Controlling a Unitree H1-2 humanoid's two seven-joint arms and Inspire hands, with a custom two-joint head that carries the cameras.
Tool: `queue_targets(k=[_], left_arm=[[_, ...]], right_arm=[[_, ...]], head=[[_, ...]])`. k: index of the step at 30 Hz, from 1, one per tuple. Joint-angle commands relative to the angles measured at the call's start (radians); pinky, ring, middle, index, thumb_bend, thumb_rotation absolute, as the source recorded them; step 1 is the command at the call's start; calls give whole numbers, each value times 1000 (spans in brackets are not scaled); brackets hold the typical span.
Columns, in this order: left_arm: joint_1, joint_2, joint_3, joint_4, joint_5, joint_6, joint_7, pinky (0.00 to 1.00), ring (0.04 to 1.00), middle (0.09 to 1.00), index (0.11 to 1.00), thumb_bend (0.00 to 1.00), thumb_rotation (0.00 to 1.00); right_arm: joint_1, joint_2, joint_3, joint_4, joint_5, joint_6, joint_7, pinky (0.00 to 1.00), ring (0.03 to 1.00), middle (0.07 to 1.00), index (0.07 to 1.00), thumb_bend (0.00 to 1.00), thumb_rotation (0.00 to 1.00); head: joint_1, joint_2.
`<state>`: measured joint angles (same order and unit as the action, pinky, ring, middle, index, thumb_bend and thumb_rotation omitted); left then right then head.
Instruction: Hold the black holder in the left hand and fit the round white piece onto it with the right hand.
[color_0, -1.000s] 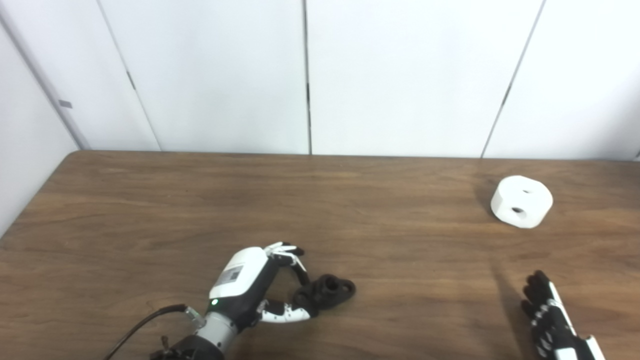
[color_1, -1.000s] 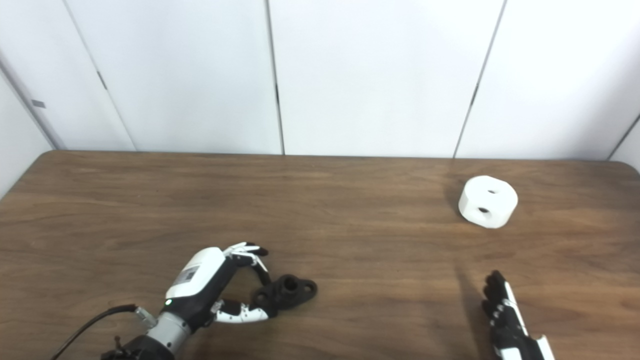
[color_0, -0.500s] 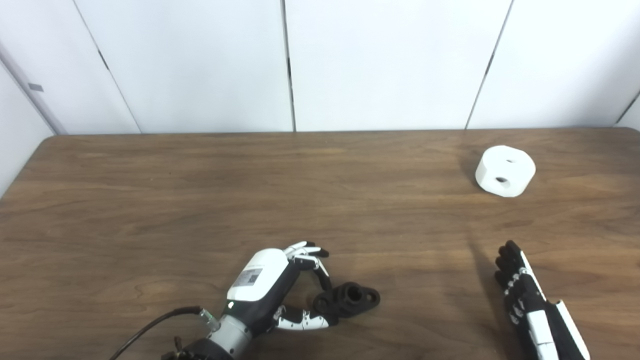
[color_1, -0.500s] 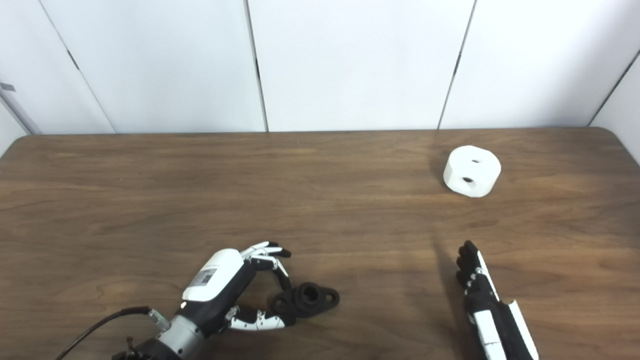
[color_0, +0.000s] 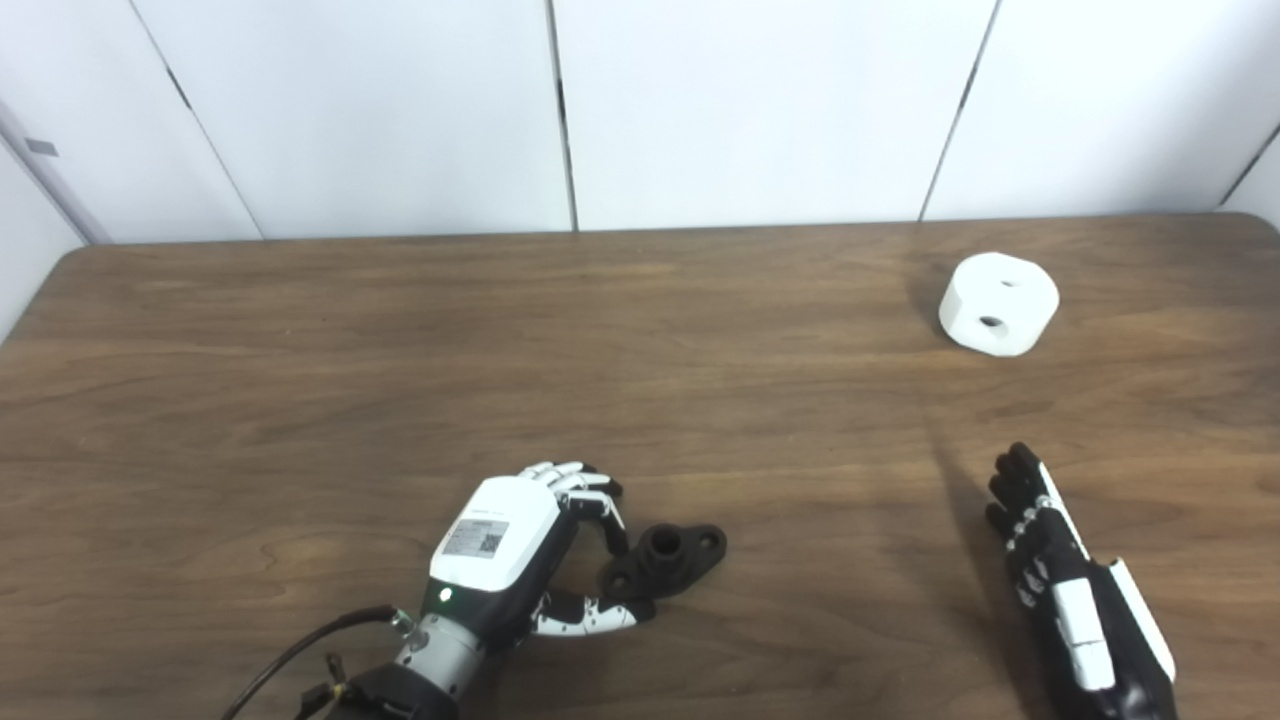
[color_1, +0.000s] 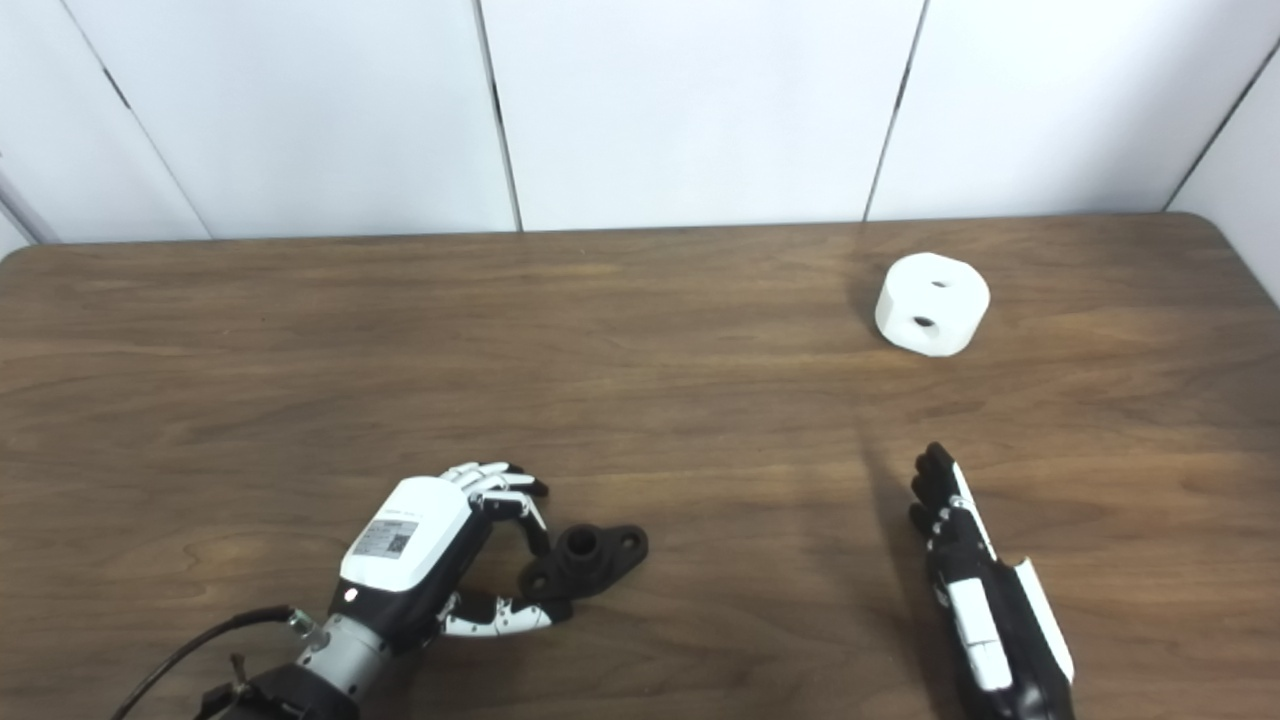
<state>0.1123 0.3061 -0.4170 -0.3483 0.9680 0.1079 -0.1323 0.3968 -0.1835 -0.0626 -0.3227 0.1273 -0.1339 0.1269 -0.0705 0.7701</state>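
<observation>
Grab stage: left hand (color_0: 520, 545) fingers curl around the black holder (color_0: 665, 558) on the table, right hand (color_0: 1065, 585) flat, empty, needs to reach the round white piece (color_0: 998, 303).

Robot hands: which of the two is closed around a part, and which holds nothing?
The left hand grips the black holder on the table; the right hand, fingers straight, holds nothing.

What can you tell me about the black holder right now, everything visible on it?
The black holder is a small matte piece, plastic by its look: a flat flange with a raised round collar at the centre and a hole in the ear on its right. It lies flat on the wooden table, near the front edge. The left hand curls around its left end, fingers and thumb touching it.
</observation>
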Motion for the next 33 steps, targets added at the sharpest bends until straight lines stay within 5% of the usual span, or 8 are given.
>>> queue_targets(k=[1,7,11,16,20,33], left_arm=[[7,22,30,58,71,42,-12,864,853,783,490,518,49],[-5,2,44,84,79,45,-10,858,861,788,490,518,49],[-6,-7,49,100,69,33,7,848,857,787,490,518,49],[-1,-7,58,117,48,19,21,845,855,788,490,518,50],[8,-4,66,124,41,3,34,836,848,784,490,519,50],[20,14,86,126,10,-26,27,824,844,773,490,518,47]], right_arm=[[-12,-8,-11,-6,2,-39,4,1000,1000,1000,1000,615,969],[-32,-11,-32,-36,-28,-15,-18,1000,1000,990,1000,607,931],[-66,-30,-80,-90,-99,52,-49,1000,999,976,987,595,743],[-171,-49,-134,-129,-277,166,-104,907,942,930,912,695,557],[-259,-72,-158,-114,-312,240,-116,952,950,927,874,732,368],[-461,-179,-147,-13,-524,407,-114,960,955,945,872,805,386]], head=[[-4,-1],[-25,-14],[-41,-26],[-89,-59],[-131,-79],[-217,-124]])
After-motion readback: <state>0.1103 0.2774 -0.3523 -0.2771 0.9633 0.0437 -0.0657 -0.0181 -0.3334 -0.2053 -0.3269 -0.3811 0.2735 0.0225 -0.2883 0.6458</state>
